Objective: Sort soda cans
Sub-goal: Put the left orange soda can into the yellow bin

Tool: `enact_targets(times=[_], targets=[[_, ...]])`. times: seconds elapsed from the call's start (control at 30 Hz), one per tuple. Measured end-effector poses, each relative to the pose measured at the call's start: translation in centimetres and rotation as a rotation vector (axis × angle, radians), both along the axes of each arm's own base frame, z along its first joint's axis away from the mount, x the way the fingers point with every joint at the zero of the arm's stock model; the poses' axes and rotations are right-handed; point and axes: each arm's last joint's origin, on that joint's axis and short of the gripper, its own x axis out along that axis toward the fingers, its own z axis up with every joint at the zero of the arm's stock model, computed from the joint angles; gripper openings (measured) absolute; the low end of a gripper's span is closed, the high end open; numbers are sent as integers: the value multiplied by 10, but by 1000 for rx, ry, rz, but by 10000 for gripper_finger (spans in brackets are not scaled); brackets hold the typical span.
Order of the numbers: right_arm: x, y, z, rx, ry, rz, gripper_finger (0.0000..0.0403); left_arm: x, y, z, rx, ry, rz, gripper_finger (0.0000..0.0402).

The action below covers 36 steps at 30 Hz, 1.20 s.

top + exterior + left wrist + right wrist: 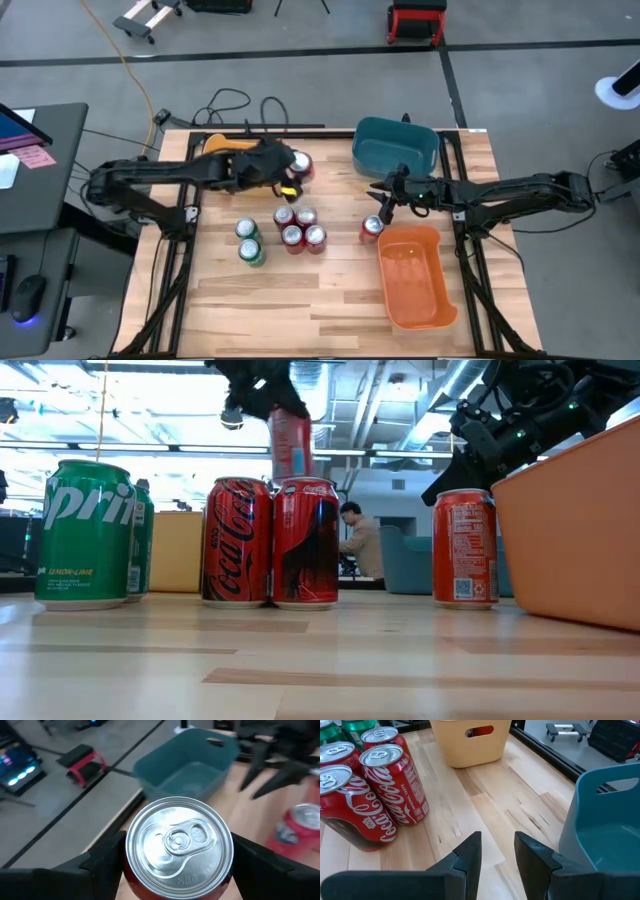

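Note:
My left gripper (283, 178) is shut on a red soda can (301, 165), held in the air over the table's far middle, beside the yellow bin (222, 146). The can's silver top (179, 842) fills the left wrist view. Several red cans (298, 228) stand in a cluster at mid-table on their bases, with two green cans (248, 241) to their left. A single red can (372, 229) stands next to the orange bin (415, 278). My right gripper (497, 847) hovers partly open just beyond that can, nothing between its fingers. My left gripper pinches the red can's side wall (129, 876) just under the top rim, one finger (102, 860) on each opposite side. The fingers come slanting down from the table's left. The can (290, 445) hangs close to upright, top up, lifted clear above the standing cans.
A teal bin (396, 146) sits at the far right, the orange bin at the near right, the yellow bin at the far left under my left arm. Bare wood lies along the near edge. A person (362, 545) sits in the room behind.

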Motion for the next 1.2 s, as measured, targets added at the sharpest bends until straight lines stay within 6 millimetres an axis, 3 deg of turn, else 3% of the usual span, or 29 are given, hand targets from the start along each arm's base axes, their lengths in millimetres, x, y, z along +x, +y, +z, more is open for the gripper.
enact_targets(times=[0.7,1.2], targets=[[0,0,1,1,-11,-1,139,-106,69,-24,-8,-50,427,295],[0,0,1,1,-11,-1,139,-137,103,-101,-106,-58,515,295]])
